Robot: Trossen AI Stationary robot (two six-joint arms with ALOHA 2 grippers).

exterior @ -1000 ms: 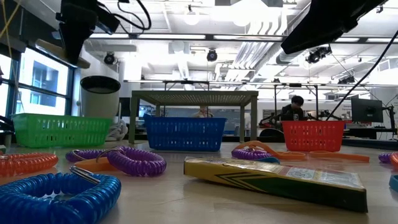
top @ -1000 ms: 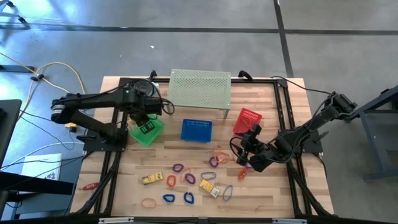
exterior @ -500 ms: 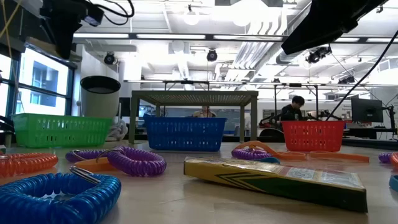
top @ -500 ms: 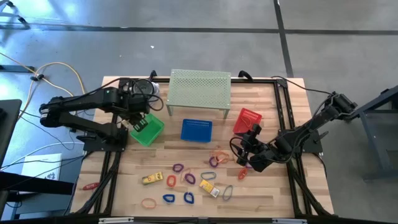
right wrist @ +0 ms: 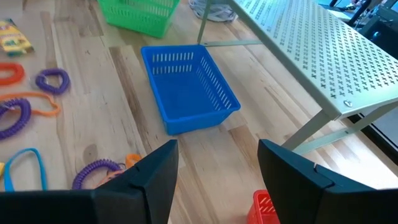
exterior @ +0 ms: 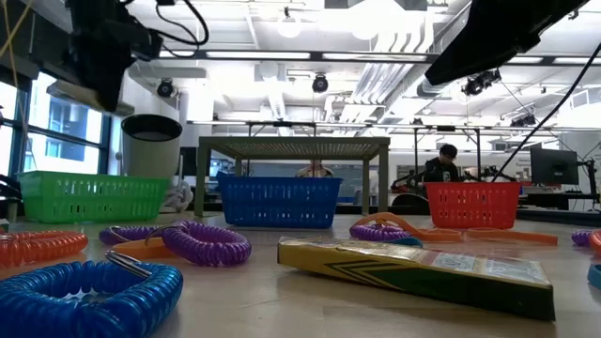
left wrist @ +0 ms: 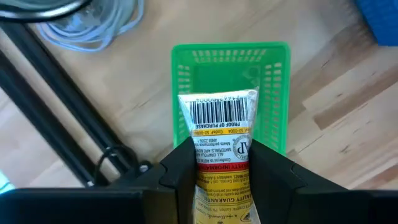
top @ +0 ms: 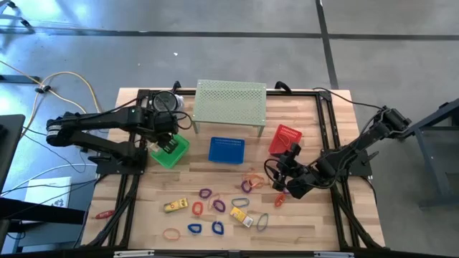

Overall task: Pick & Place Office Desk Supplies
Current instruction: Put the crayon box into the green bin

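Nearest the table's front edge lie the loose supplies: blue coil loop (exterior: 89, 293) and purple coil loop (exterior: 202, 242), w/ a 2nd yellow crayon box (exterior: 423, 268) flat beside them; more loops and a small yellow box (top: 174, 206) scattered across the front half of the table (top: 301, 229). Mid-table on the right side, right tool (top: 285, 172) hangs well above the table, fingers half open, nothing between them; it waits. Further back sit blue basket (top: 226, 150) and red basket (top: 285, 138), then the perforated grey shelf (top: 231, 102) at the rear.

Left tool (left wrist: 214, 165) is the one working: up over the green basket (top: 171, 150) at back-left, fingers clamped narrow on a yellow crayon box (left wrist: 219, 134), barcode end pointing down toward the basket. In the wrist view the box overlaps the basket's near wall, so it looks not quite centred.

Step in hand, judged: drop box into green basket. To do it well: nudge fwd so the box end clears the rim and sits over the basket floor, lower a bit so it doesn't bounce out, then release; keep wrist straight so the box goes in lengthwise, not propped on the wall
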